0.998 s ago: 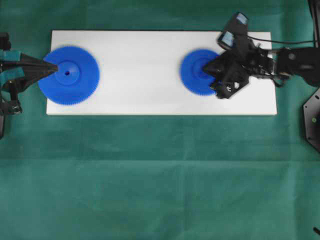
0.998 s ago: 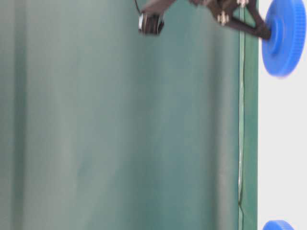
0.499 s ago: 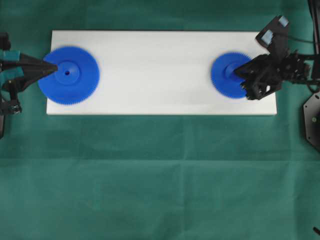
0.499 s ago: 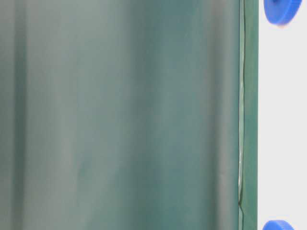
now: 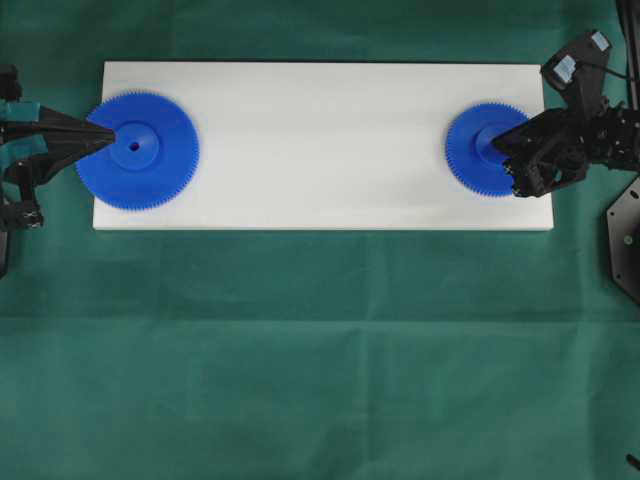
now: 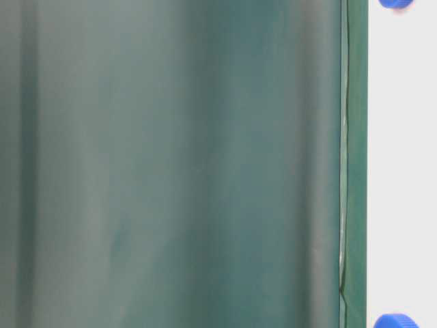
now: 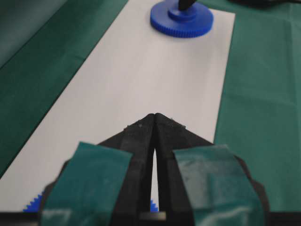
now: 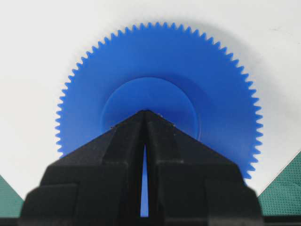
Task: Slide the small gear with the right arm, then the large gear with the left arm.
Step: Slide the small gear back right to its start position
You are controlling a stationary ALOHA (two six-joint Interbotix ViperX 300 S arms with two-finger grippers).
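Observation:
The small gear lies flat near the right end of the white board. My right gripper is shut, its pointed tip resting on the gear's raised hub. In the right wrist view the shut tip sits over the hub of the small gear. The large gear lies at the board's left end, with my teal-taped left gripper shut and its tip well above the hub. In the left wrist view the shut tip points along the board toward the far small gear.
The board lies on a green cloth. The small gear is close to the board's right edge. A black fixture stands at the right border. At table level, slivers of the small gear and the large gear show.
My right gripper has drawn back to the right and the small gear slid with it, from mid-right of the board to its right end. The left gripper and large gear stayed put.

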